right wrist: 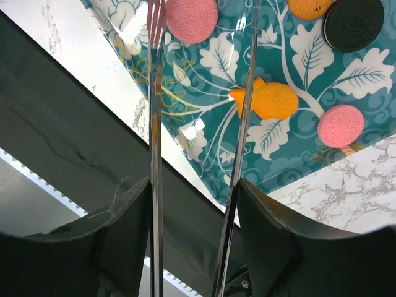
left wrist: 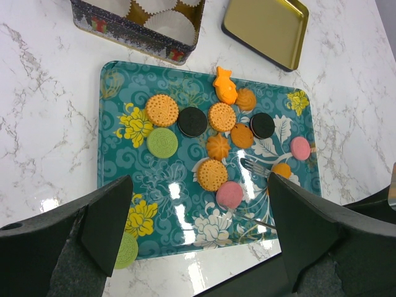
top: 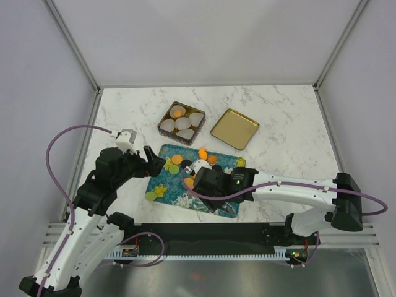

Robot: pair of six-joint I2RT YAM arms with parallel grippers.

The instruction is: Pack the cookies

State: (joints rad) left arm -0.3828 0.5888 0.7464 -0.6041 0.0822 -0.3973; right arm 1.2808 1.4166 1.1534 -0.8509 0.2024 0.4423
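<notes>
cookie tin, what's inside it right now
The tin holds white paper cups; one at the far corner has an orange cookie in it, the rest look empty. The cups cover the tin's floor, so anything beneath them is hidden.

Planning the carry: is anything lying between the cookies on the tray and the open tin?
Nothing visible. The tin sits just past the far edge of the tray holding the cookies; the gold lid lies aside.

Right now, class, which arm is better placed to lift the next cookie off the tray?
Right: the right claw holds metal tongs, tips over the cookies on the tray; the left claw hangs open and empty.
</notes>
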